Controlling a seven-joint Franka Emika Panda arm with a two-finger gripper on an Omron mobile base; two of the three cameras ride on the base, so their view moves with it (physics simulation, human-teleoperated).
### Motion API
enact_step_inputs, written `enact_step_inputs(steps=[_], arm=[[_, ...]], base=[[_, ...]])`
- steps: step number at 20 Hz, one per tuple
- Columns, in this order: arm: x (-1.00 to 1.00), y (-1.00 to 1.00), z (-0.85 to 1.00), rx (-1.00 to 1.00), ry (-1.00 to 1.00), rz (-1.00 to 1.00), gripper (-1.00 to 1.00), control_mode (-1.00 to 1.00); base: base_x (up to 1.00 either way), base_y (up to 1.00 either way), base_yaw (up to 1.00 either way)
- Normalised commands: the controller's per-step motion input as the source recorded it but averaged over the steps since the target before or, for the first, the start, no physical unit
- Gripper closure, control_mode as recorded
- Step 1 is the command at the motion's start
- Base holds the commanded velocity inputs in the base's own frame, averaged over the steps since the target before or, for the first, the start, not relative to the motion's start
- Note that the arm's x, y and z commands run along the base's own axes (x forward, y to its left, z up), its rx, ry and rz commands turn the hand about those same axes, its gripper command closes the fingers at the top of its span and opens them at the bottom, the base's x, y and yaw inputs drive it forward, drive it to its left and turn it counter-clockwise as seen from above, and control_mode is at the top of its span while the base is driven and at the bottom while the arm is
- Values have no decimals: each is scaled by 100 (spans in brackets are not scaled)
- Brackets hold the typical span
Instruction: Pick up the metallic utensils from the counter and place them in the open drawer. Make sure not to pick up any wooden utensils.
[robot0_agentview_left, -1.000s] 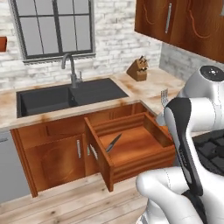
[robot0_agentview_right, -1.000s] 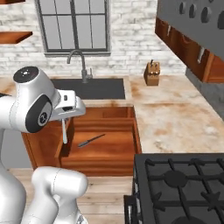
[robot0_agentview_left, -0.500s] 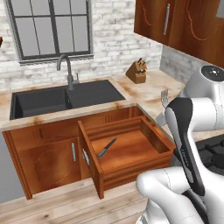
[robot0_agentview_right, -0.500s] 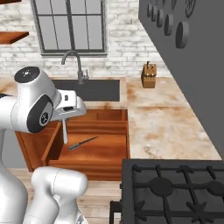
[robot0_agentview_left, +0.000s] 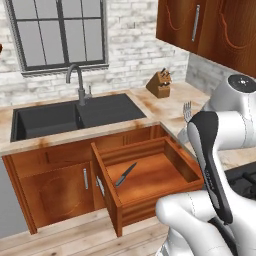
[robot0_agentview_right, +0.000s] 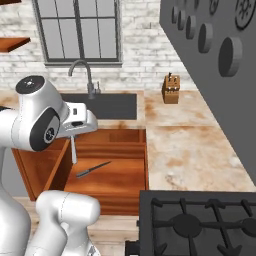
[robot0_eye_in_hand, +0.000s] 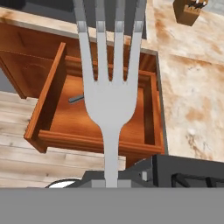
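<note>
- Compared with one second ago, both base views have shifted and the whole kitchen sits differently in them, so the base has driven; the knife (robot0_agentview_left: 125, 174) lies in the drawer (robot0_agentview_left: 111, 185) as it did before.
- Gripper (robot0_agentview_right: 73, 134) is closed on the fork (robot0_eye_in_hand: 111, 94), and it holds it by the neck.
- In the hand view the fork stands in front of the drawer, its four tines over the drawer's far side and the counter edge.
- In the right base view the fork's handle hangs down from the gripper, above the left part of the drawer.
- In the left base view the tines of the fork show above the arm, over the counter (robot0_agentview_left: 165, 110) to the right of the drawer.
- Drawer is pulled out wide, under the counter and just right of the sink (robot0_agentview_left: 70, 116).
- Knife rests on the drawer floor, lying diagonally, in the left half of the drawer.
- Knife block (robot0_agentview_left: 160, 83) stands on the counter behind the drawer, near the brick wall.
- Stove (robot0_agentview_right: 200, 220) is beside the drawer, on its right.
</note>
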Motion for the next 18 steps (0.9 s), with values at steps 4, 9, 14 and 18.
enact_step_inputs(steps=[4, 9, 14, 18], arm=[[0, 0, 0, 0, 0, 0, 100, 100], [0, 0, 0, 0, 0, 0, 100, 100], [6, 0, -7, 0, 0, 0, 100, -100], [46, 0, -37, 0, 5, 0, 100, -100]], base=[[9, 1, 0], [0, 0, 0], [7, 0, 0], [0, 0, 0]])
